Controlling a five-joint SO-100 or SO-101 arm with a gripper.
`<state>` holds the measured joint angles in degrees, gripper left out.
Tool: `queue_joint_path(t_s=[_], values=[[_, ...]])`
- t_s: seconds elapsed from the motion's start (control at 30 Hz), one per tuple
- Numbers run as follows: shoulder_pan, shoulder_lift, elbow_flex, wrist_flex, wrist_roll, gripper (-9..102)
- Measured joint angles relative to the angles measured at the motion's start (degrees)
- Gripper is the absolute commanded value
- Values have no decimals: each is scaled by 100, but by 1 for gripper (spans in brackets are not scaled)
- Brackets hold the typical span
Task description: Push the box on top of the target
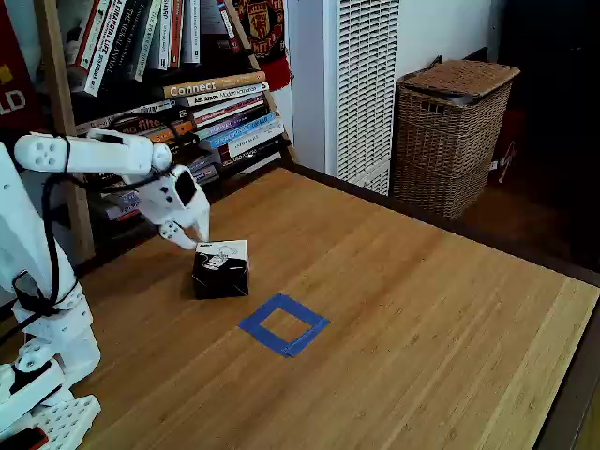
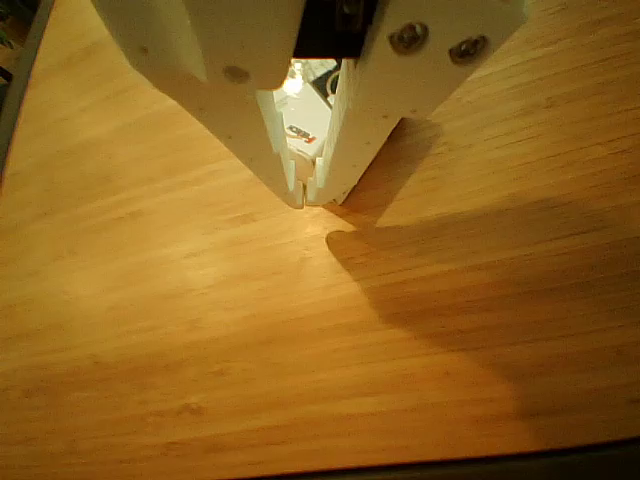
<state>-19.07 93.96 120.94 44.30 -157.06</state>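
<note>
Box (image 1: 221, 270) was what we cared about, so we used it as our reference for everything. It sat flat on the wooden table (image 1: 422, 309), white printed face turned up, black sides showing toward the camera in the fixed view. It looked pretty much cube-shaped, so we couldn't pick out a real long axis; its edges sat a bit skewed compared with the table's near edge.

From the box, the target (image 1: 284, 324) lay down and to the right in the fixed view, close by but clearly apart, a strip of bare wood between them. The blue tape square was turned like a diamond, one side facing back toward the box.

The gripper (image 1: 200, 240) was up and to the left of the box, tips right at its top back edge. We couldn't tell for sure whether they were touching it. In the other view the gripper (image 2: 305, 195) had its two fingers nearly together at the tips, holding nothing, with a bit of the box's white print (image 2: 308, 125) visible through the slit between them.

Behind the box we saw a bookshelf (image 1: 178, 84), and far off to its right a wicker basket (image 1: 450, 131).
</note>
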Motion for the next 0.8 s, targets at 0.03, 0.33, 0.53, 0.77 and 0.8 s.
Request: queue_joint_path(t_s=[0.03, 0.33, 0.53, 0.77, 0.8], values=[[26, 0, 9, 0, -44, 0], [439, 0, 26, 26, -325, 0], [747, 9, 26, 255, -571, 0], [835, 9, -114, 369, -571, 0], [853, 0, -176, 404, -571, 0]])
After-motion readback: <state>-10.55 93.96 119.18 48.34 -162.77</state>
